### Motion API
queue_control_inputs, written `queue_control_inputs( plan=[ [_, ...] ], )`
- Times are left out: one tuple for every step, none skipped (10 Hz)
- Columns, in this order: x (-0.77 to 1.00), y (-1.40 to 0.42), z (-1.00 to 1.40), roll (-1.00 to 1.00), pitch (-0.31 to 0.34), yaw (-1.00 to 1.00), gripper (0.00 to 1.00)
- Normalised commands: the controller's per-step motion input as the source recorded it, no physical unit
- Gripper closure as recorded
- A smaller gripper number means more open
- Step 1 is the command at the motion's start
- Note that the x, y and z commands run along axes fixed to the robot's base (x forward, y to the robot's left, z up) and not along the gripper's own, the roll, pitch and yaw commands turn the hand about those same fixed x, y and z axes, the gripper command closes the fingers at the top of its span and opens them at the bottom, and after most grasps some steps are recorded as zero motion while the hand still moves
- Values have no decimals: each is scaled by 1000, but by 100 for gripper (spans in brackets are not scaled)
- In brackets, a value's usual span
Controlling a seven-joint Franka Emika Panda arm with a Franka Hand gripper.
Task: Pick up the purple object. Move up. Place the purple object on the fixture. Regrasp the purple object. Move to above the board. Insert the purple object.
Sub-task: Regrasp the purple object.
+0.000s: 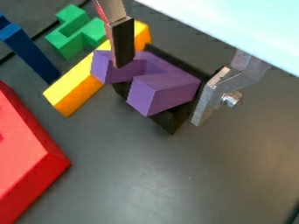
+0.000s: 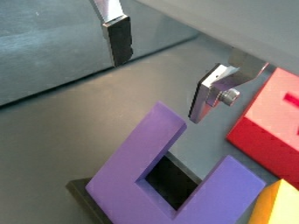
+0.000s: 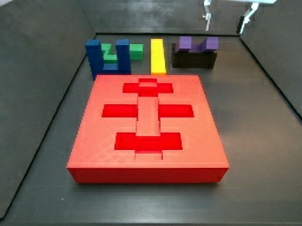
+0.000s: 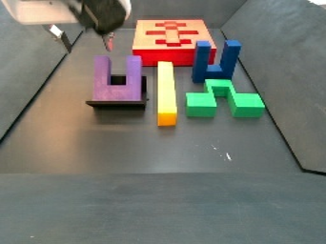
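Purple block resting on the fixture, hand above it

The purple-violet U-shaped block [image 4: 117,78] lies on the small black blocky fixture [image 4: 114,103], beside a long yellow bar [image 4: 165,92]. The hand [image 1: 176,59] hovers above it, silver fingers [image 2: 214,92] spread wide, holding nothing.

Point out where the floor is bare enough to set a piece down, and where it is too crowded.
Bare floor lies on both long sides of the board and in front of the green block. It is crowded where the purple object on the fixture, yellow bar, green block and blue block line up. The open claw hangs above the purple object.
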Motion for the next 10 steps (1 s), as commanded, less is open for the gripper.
queue_control_inputs(
  plan=[
    [103, -146, 0, 1000, 0, 146, 0],
    [31, -106, -51, 1000, -11, 123, 0],
    [0, -106, -17, 1000, -6, 46, 0],
    [-140, -40, 74, 920, 0, 0, 0],
    [-46, 0, 0, 634, -51, -46, 0],
    [-26, 0, 0, 706, -134, -86, 0],
    [-11, -57, 0, 849, -197, -109, 0],
    [-34, -66, -6, 934, -203, -106, 0],
    [-86, -77, -37, 994, -260, -97, 0],
    [-194, 0, -43, 1000, -251, -154, 0]
  ],
)
